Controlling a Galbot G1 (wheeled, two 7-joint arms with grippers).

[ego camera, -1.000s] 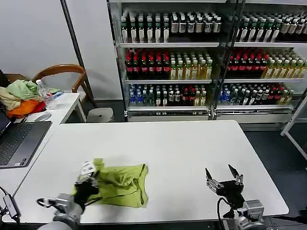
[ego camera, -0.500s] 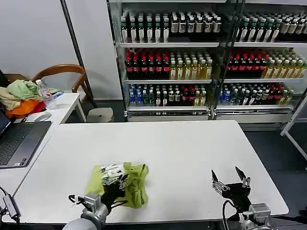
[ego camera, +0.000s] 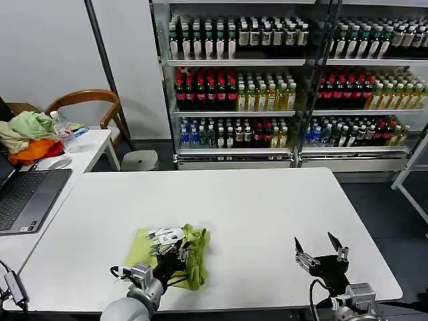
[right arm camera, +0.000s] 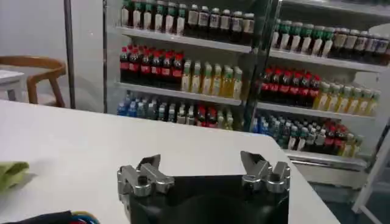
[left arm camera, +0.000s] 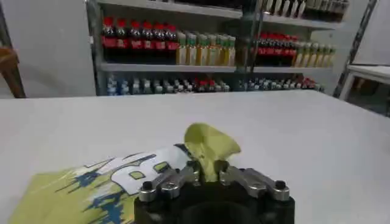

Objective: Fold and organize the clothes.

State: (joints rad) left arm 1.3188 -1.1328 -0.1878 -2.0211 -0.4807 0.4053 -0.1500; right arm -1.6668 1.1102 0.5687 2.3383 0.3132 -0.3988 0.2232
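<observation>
The lime yellow-green T-shirt (ego camera: pixel 194 257) lies bunched near the front left of the white table (ego camera: pixel 254 207), its pale printed graphic (ego camera: pixel 166 235) turned up. My left gripper (ego camera: pixel 175 253) is shut on a fold of the shirt, which it has carried over the garment toward the right. In the left wrist view the pinched cloth (left arm camera: pixel 210 145) rises between the closed jaws of the left gripper (left arm camera: pixel 207 173), with the graphic (left arm camera: pixel 131 173) beside them. My right gripper (ego camera: pixel 321 251) hovers open over the bare table at the front right, and the right gripper (right arm camera: pixel 204 167) holds nothing there.
A side table at the left holds a laptop (ego camera: pixel 23 197), a pile of pale green, beige and orange garments (ego camera: pixel 27 137) and a water bottle (ego camera: pixel 62 130). A wooden chair (ego camera: pixel 87 100) stands behind it. Drink shelves (ego camera: pixel 287 80) line the back.
My left gripper has dragged its fold of the shirt rightward across the garment, flipping the printed side up and narrowing the shirt. The right gripper has moved slightly right and nearer.
</observation>
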